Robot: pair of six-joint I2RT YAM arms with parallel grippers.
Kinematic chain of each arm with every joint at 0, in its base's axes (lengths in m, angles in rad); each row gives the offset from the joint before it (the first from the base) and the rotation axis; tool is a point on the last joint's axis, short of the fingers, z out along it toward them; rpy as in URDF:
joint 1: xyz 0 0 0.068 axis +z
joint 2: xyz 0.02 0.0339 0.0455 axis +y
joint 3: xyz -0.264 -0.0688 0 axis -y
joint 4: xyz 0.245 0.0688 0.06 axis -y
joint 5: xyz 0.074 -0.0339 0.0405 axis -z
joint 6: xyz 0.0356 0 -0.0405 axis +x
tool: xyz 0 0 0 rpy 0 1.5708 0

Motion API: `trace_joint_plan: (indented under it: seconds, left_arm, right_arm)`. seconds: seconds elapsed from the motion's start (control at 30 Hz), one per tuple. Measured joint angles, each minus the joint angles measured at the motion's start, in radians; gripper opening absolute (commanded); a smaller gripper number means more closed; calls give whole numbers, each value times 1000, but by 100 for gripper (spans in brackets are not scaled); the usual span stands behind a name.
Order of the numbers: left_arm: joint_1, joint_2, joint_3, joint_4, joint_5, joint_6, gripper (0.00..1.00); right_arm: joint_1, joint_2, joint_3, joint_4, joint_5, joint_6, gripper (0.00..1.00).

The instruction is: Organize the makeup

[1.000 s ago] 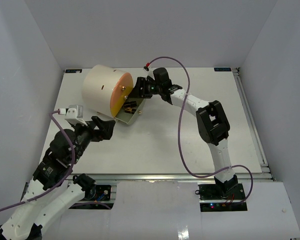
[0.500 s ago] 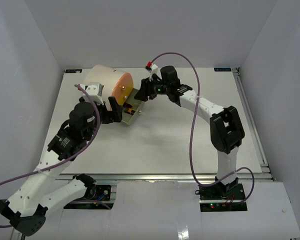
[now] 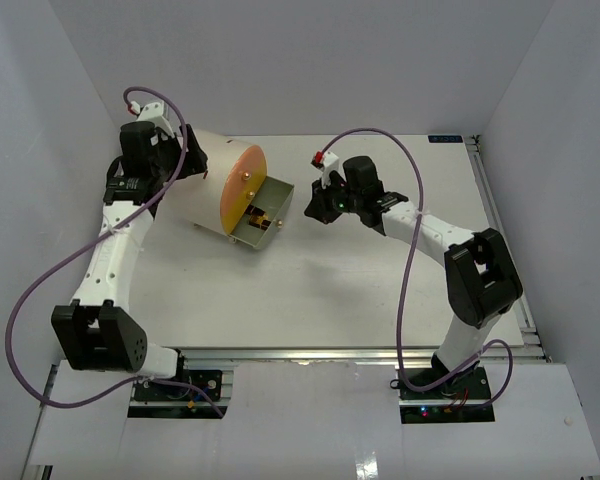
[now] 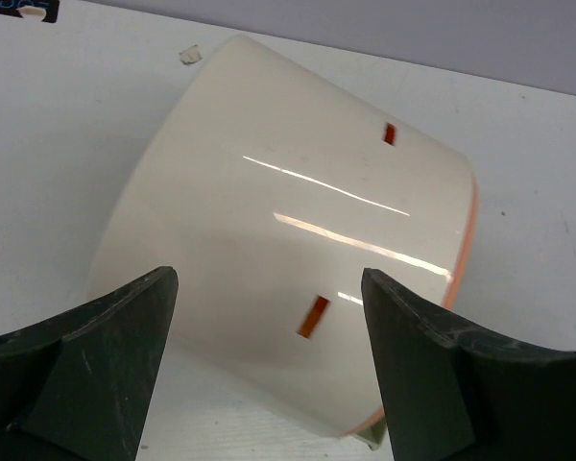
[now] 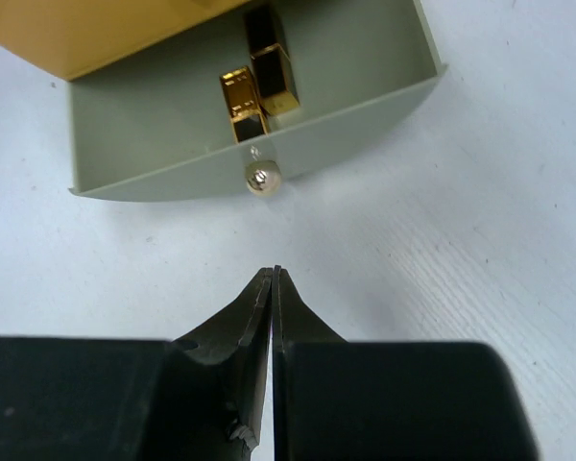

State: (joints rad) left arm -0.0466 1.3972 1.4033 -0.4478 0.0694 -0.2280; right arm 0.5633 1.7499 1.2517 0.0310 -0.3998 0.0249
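Two gold-and-black lipstick tubes (image 5: 254,88) of the makeup lie side by side in an open grey-green drawer (image 5: 365,106) with a gold knob (image 5: 259,179). In the top view the tubes (image 3: 259,219) show in that drawer (image 3: 275,193), which is pulled out of the cream cylinder (image 3: 208,180). My right gripper (image 5: 274,274) is shut and empty, well above the table just in front of the knob, and appears in the top view (image 3: 314,207) right of the drawer. My left gripper (image 4: 269,279) is open, its fingers (image 4: 106,365) straddling the cylinder's cream side (image 4: 288,211) without touching it.
The cylinder lies on its side with its orange face (image 3: 242,190) turned to the right and front. White walls close the table at the back and both sides. The table's metal edge rail (image 3: 500,230) runs along the right.
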Motion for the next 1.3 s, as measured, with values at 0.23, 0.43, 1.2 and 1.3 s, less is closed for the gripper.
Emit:
trace_joint_plan:
  seconds: [0.23, 0.43, 1.2, 1.3]
  left_arm:
    - [127, 130, 48, 40, 52, 21, 89]
    - [142, 199, 95, 81, 79, 59, 90]
    - [164, 252, 3, 330, 424, 138, 88]
    - [165, 252, -5, 348, 430, 136, 88]
  right_arm:
    - [0, 86, 5, -5, 89, 48, 8]
    - [0, 272, 100, -44, 108, 117, 8]
    - [86, 721, 720, -14, -101, 546, 9]
    - [81, 730, 722, 0, -122, 577, 10]
